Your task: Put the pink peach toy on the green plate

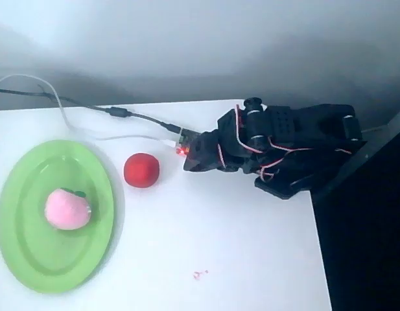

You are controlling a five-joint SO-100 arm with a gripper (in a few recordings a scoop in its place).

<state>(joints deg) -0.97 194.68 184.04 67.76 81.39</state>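
The pink peach toy (67,208) lies on the green plate (31,259), near the plate's middle, with its green leaf and dark stem on its upper right. The plate sits at the left side of the white table. My black arm is folded up at the table's right edge. Its gripper (188,162) points left, well away from the plate, and its fingers look closed together with nothing between them.
A solid red ball (142,170) rests on the table between the plate's right rim and the gripper tip. Black and white cables (115,111) run along the back of the table to the arm. The table's right edge (319,246) drops into dark space.
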